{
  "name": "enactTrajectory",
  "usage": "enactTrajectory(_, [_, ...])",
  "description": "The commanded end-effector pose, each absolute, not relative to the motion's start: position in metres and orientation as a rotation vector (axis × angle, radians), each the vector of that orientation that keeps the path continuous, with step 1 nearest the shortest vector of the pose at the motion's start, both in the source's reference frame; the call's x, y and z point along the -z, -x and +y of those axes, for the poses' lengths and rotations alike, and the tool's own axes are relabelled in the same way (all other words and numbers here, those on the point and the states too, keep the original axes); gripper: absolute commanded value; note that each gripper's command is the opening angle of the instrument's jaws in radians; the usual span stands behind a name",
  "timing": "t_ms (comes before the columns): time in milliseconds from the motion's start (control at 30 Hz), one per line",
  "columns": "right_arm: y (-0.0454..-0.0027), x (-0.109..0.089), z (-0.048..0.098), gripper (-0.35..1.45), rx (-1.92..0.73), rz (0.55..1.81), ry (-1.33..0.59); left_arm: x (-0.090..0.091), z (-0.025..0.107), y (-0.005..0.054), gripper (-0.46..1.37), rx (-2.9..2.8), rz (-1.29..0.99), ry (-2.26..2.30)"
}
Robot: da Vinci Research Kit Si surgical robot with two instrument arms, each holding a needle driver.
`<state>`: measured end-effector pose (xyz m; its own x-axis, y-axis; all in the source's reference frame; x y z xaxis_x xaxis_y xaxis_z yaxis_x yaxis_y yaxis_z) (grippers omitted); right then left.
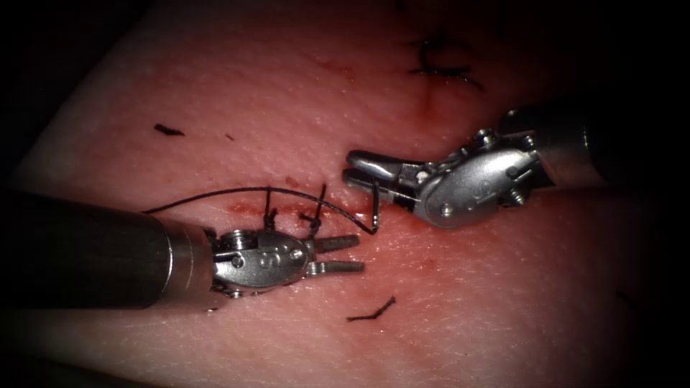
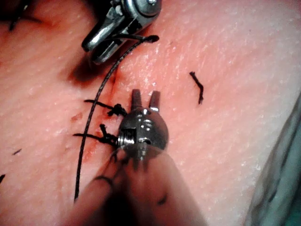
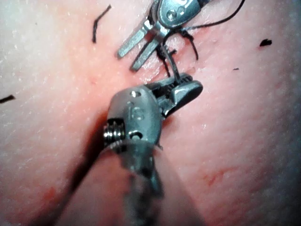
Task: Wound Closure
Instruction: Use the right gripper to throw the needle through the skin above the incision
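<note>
**Q.** Item 1, the largest?
**A.** The tissue [image 1: 215,86]. Its cut [image 1: 248,208] lies just beyond the left hand, with red fluid [image 1: 424,262] around it. Two tied stitches [image 1: 314,221] cross the cut, and they stand close against that hand's wrist.

**Q.** Item 2, the hands?
**A.** The left hand [image 1: 348,255] is spread narrowly and holds nothing. It lies low over the tissue, and its tips point towards the right hand. The right hand [image 1: 348,167] is clamped on the needle [image 1: 374,205].

**Q.** Item 3, the needle's place?
**A.** It hangs from the right hand down to the tissue, between the two hands and at the cut's right end. The thread joins its lower end, so the grip sits further along the curve (exactly where, I cannot tell). Nor can I tell whether any of it is in the tissue.

**Q.** Item 4?
**A.** The thread [image 1: 230,192]. It arcs from the needle across both stitches and out past the left hand's shaft.

**Q.** Smallest?
**A.** Cut ends of thread [image 1: 370,310] on both sides of the left hand.

**Q.** Handling note?
**A.** In my judgement, the right hand's grip should stay firm and square, so the needle does not roll. The arc should be kept clear of the knot tails and of the left hand's gape.
</note>
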<state>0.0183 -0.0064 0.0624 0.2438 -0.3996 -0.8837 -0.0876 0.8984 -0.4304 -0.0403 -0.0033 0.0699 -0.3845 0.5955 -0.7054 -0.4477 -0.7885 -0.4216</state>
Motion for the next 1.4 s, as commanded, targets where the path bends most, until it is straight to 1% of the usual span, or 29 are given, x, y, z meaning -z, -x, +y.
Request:
enactTrajectory(33, [-0.0183, -0.062, -0.007, -0.35, 0.223, 1.32, 0.44, -0.07, -0.004, 0.0405, -0.15, -2.197, -0.213, 1.199])
enactTrajectory(133, [-0.0183, -0.062, -0.006, -0.35, 0.222, 1.32, 0.44, -0.071, -0.004, 0.041, -0.21, -2.218, -0.236, 1.156])
enactTrajectory(267, [-0.0184, -0.062, -0.006, -0.35, 0.22, 1.321, 0.442, -0.073, -0.006, 0.0421, -0.2, -2.219, -0.253, 1.131])
enactTrajectory(467, [-0.0184, -0.062, -0.006, -0.35, 0.219, 1.32, 0.441, -0.077, -0.01, 0.0429, -0.08, -2.247, -0.363, 1.043])
enactTrajectory(867, [-0.0184, -0.062, -0.006, -0.35, 0.216, 1.321, 0.439, -0.081, -0.012, 0.0393, -0.02, -2.25, -0.411, 0.946])
enactTrajectory(1200, [-0.0184, -0.062, -0.006, -0.35, 0.324, 1.298, 0.524, -0.082, -0.013, 0.0385, 0.02, -2.244, -0.415, 0.929])
enactTrajectory(1400, [-0.0183, -0.062, -0.005, -0.35, 0.339, 1.301, 0.552, -0.081, -0.014, 0.0381, 0.06, -2.249, -0.42, 0.928])
